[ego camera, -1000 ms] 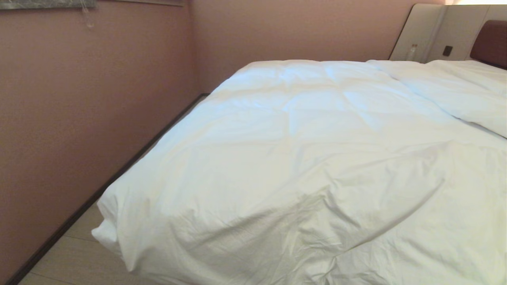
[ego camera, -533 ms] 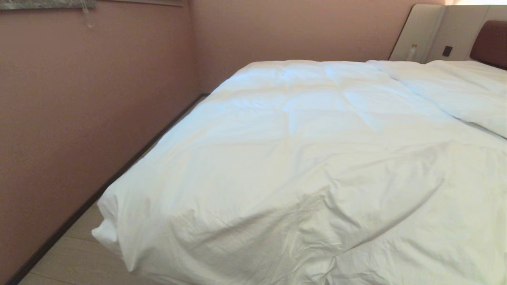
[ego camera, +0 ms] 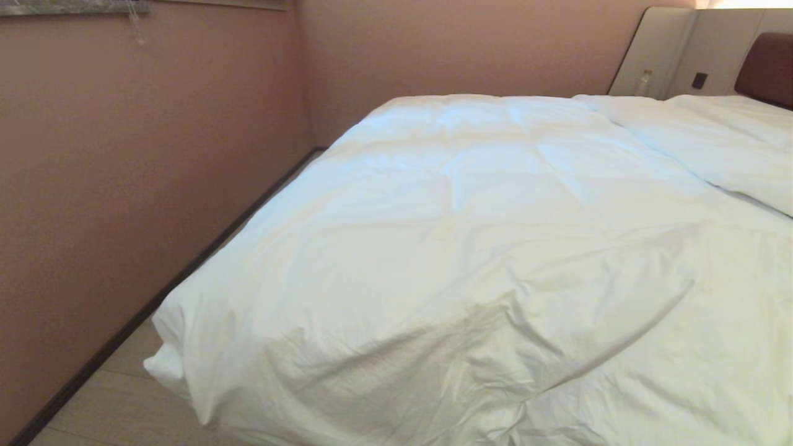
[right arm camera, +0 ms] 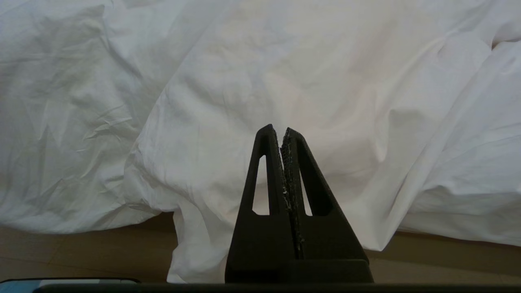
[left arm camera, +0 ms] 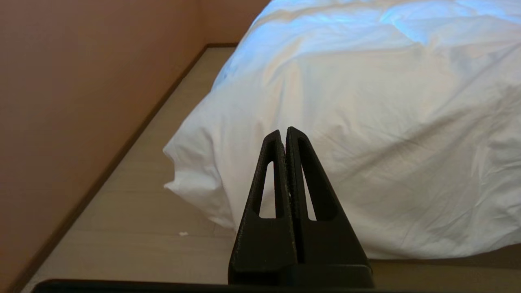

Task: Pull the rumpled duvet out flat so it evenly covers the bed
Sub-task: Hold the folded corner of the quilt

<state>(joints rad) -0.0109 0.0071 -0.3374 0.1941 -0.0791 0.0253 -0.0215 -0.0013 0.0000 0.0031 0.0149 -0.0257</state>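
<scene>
Compared with a second ago, the head view shows no change: the duvet lies in the same folds over the bed, puffy, faintly quilted, creased toward the foot. Its corner bulges past the mattress above the pale wood-look floor, near the matte pink wall. Left gripper and right gripper, black tapered fingers pressed together, grip nothing, each short of the hanging cloth.
</scene>
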